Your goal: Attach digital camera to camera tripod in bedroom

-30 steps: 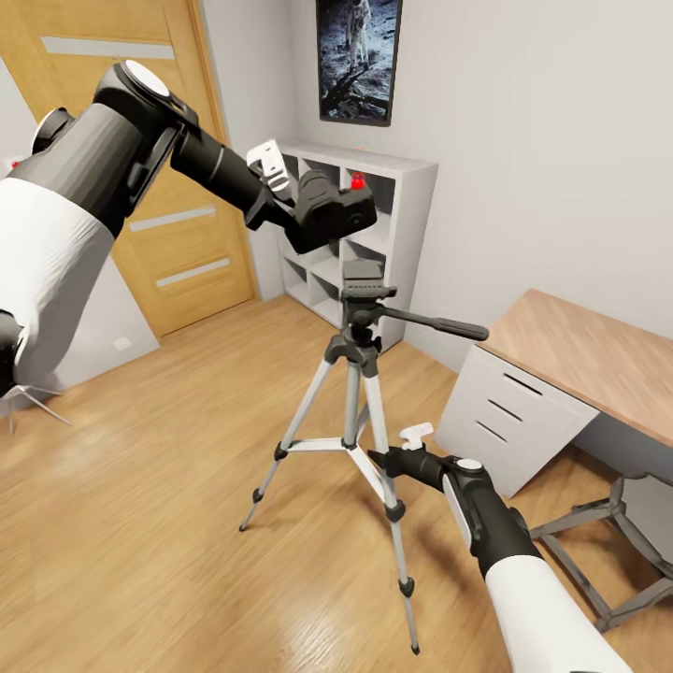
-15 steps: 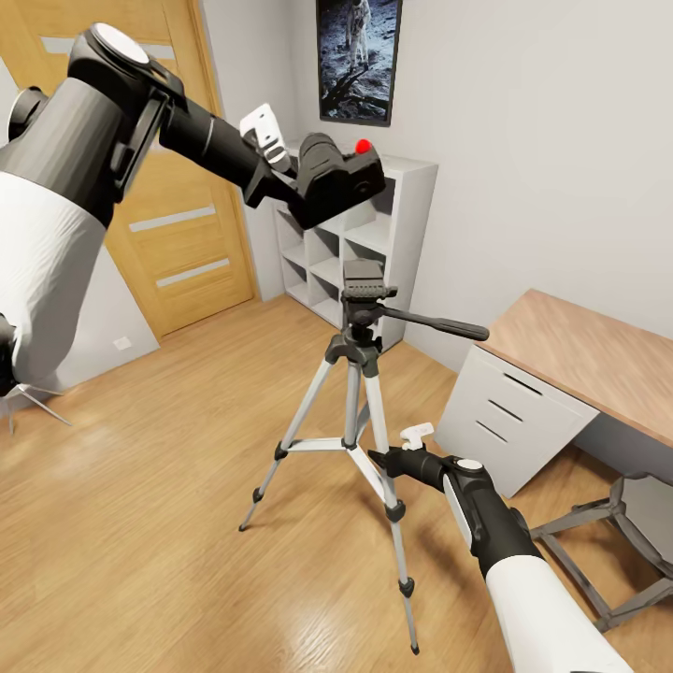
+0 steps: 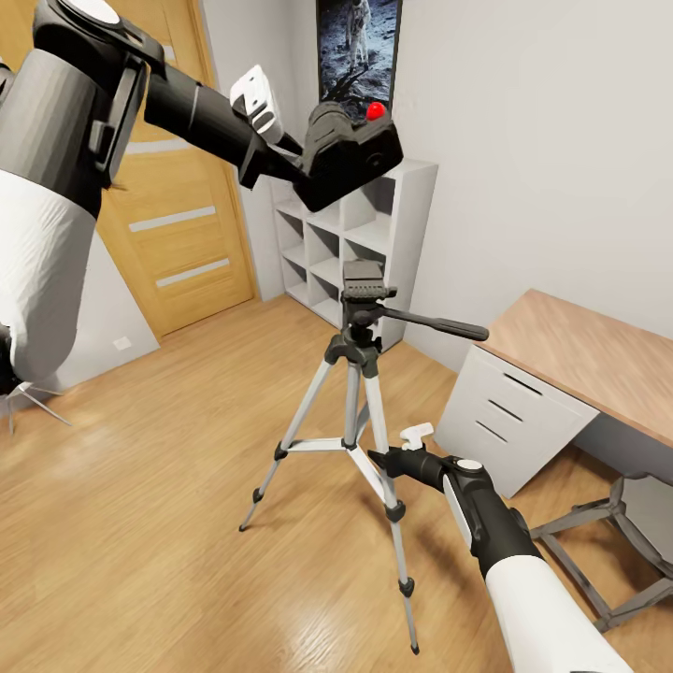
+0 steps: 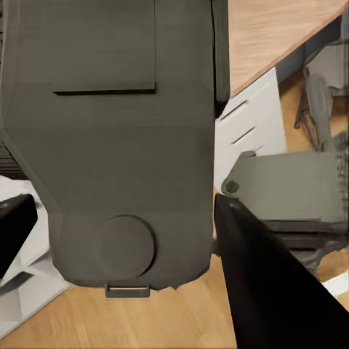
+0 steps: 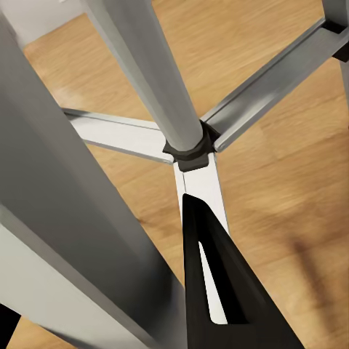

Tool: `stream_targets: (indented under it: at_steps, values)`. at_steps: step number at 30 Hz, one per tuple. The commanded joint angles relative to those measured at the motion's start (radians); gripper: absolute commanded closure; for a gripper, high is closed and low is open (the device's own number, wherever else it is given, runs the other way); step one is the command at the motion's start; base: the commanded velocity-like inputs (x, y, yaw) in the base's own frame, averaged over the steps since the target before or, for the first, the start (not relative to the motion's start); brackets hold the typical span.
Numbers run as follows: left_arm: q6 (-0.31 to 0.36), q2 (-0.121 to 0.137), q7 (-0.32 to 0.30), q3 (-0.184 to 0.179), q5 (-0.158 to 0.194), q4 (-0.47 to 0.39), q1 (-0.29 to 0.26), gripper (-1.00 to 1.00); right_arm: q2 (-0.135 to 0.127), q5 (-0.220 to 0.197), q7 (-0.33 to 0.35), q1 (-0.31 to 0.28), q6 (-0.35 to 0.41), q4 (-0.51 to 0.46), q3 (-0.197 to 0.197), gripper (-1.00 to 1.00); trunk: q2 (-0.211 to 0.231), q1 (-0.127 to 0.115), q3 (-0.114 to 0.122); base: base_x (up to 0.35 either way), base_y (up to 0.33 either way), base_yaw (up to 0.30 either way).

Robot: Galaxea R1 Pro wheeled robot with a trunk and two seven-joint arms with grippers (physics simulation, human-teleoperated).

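Head view: digital camera (image 3: 350,154) hides left jaws gripping it; right jaws' state unclear.

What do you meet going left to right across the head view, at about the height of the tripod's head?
Oak door → white shelf → camera tripod → pan handle → wood-topped desk.
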Motion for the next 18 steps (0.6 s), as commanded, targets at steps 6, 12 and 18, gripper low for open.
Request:
stream_targets:
  at_steps: [6, 12, 18]
  values:
    - [0.009, 0.001, -0.036, -0.014, 0.004, -0.034, -0.001, 1.0, 0.002, 0.015, 0.011, 0.0, 0.008, 0.005, -0.006, 1.0, -0.001, 0.001, -0.002, 0.0, 0.0, 0.0]
    - [0.01, 0.008, -0.045, -0.041, 0.007, -0.078, -0.001, 1.0, 0.002, 0.083, 0.011, 0.0, 0.007, 0.024, -0.006, 1.0, -0.001, 0.001, -0.002, 0.0, 0.0, 0.0]
    - [0.011, 0.008, -0.046, -0.045, 0.007, -0.085, -0.001, 1.0, 0.002, 0.083, 0.011, 0.0, 0.006, 0.024, -0.006, 1.0, -0.001, 0.001, -0.002, 0.0, 0.0, 0.0]
